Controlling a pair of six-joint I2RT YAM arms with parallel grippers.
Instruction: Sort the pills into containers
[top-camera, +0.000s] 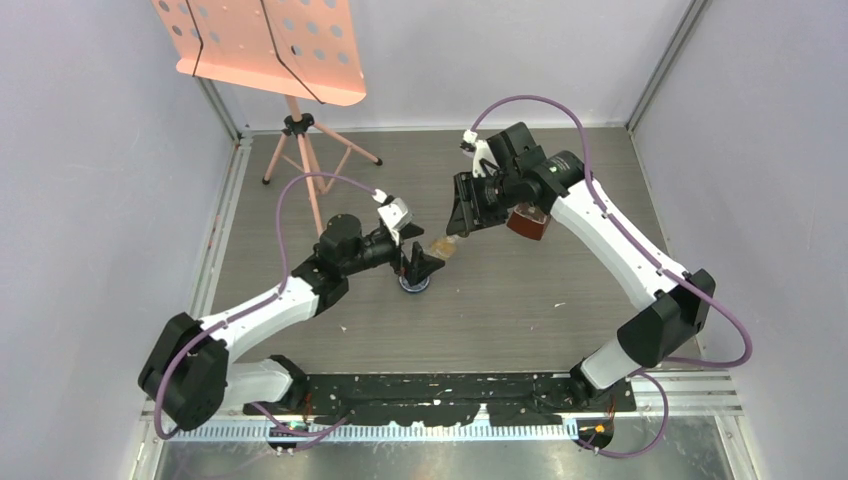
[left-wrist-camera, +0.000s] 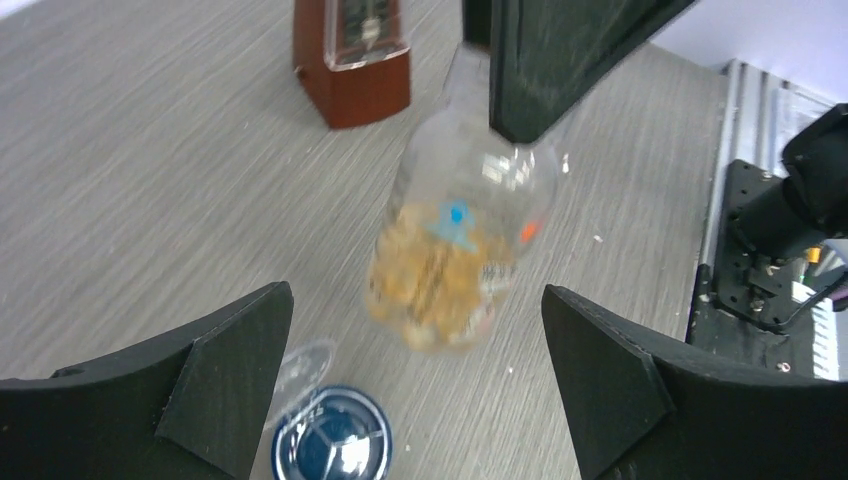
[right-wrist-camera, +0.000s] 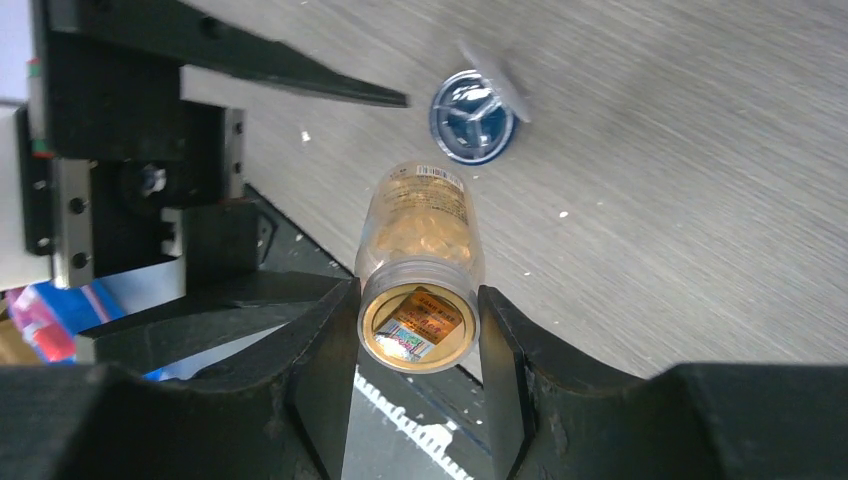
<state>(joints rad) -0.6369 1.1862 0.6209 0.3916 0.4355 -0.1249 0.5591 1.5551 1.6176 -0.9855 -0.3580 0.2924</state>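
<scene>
The right gripper (right-wrist-camera: 418, 325) is clamped on one end of a clear pill bottle (right-wrist-camera: 420, 265), a finger on each side. The bottle is held in the air, tilted, its free end pointing down. The pills (right-wrist-camera: 416, 225), yellowish-tan, are heaped in that lower end.

Just beside it, the left gripper (left-wrist-camera: 415, 300) hangs with its jaws spread wide and nothing between them. The bottle shows blurred beyond its fingers.

Under the left gripper, a small shiny dark-blue dish (left-wrist-camera: 332, 448) sits near the middle of the wood-grain table (top-camera: 520, 320). A brown metronome (left-wrist-camera: 352, 60) stands further back, right of centre. A pink music stand (top-camera: 270, 45) stands at the far left corner.
</scene>
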